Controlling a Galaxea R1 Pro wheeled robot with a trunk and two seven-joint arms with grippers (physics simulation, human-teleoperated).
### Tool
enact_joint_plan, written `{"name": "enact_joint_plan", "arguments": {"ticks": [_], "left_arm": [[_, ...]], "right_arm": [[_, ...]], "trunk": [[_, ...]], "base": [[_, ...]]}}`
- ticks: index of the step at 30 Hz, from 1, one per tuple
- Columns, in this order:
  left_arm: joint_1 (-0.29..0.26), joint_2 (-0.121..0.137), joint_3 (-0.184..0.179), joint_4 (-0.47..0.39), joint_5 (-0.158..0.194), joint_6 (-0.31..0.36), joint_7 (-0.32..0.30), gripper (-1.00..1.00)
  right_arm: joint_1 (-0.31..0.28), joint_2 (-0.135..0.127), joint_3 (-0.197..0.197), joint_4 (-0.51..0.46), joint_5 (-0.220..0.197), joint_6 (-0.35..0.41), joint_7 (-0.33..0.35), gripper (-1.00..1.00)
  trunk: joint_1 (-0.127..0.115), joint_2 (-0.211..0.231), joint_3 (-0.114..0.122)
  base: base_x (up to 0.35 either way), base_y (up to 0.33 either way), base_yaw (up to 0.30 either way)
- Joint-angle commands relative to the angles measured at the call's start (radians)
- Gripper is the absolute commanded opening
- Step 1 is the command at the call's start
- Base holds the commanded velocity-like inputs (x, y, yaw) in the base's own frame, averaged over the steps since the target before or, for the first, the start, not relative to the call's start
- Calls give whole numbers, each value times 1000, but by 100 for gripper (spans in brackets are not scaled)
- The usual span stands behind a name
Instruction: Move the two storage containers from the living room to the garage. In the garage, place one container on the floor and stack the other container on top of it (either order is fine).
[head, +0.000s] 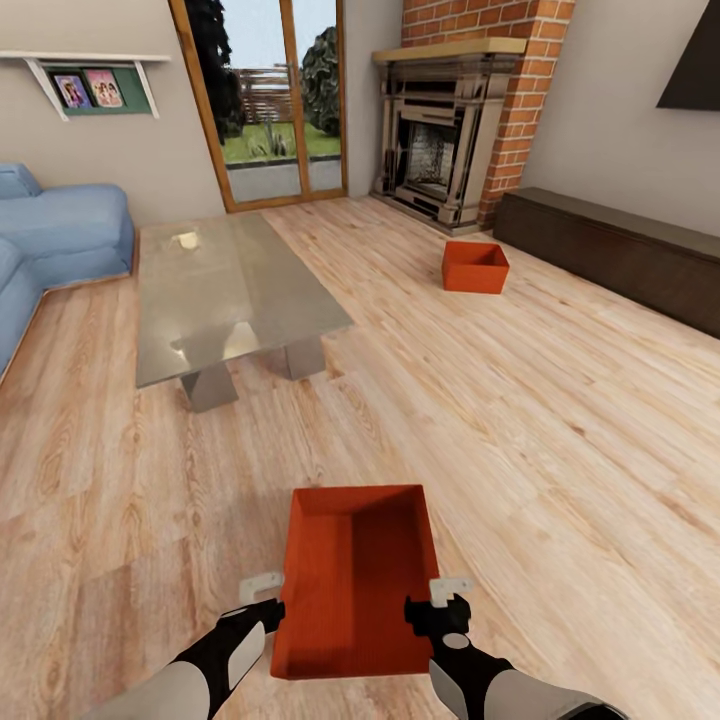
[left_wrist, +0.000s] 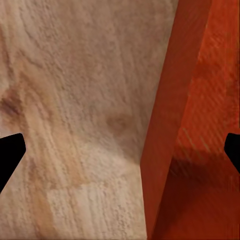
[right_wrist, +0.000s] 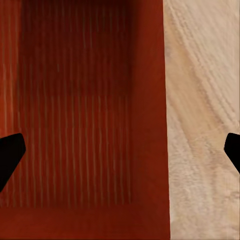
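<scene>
At six o'clock on the head view, near container (head: 352, 580) is sitting between left gripper (head: 262, 598) and right gripper (head: 445, 601); second container (head: 475, 267) at one o'clock. Wrist views: each gripper spread, straddling a long wall (left_wrist: 167, 125) (right_wrist: 150, 115). Thin, stiff, likely light; pinch both rims.

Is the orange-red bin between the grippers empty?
Empty: the near orange-red open-top bin shows only its bare ribbed bottom in head and right wrist views.

Looks like a home living room: light wood plank floor (head: 560, 400), blue sofa (head: 50, 240), glass coffee table (head: 225, 290), brick fireplace (head: 450, 130), glass doors (head: 270, 100) to a garden, framed photos (head: 90, 90) on a wall shelf.
</scene>
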Motion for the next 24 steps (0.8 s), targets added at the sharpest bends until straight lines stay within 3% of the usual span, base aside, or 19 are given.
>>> {"name": "enact_joint_plan", "arguments": {"ticks": [1, 15, 20, 24], "left_arm": [[0, 0, -2, -2, 4, 5, 4, 100], [0, 2, -5, -4, 1, 4, 4, 100], [0, 1, -5, -4, 1, 4, 4, 100], [0, 1, -5, -4, 2, 4, 4, 100]], "right_arm": [[-1, 0, 9, 1, -10, -4, -2, 100], [-1, -6, 9, 1, -9, -2, -2, 100], [-1, -8, 9, 1, -9, -3, -2, 100], [-1, -31, 9, 1, -10, -4, -1, 100]], "trunk": [[4, -8, -4], [57, -106, -48], [57, -106, -48], [57, -106, -48]], "base": [[0, 0, 0], [0, 0, 0], [0, 0, 0], [0, 0, 0]]}}
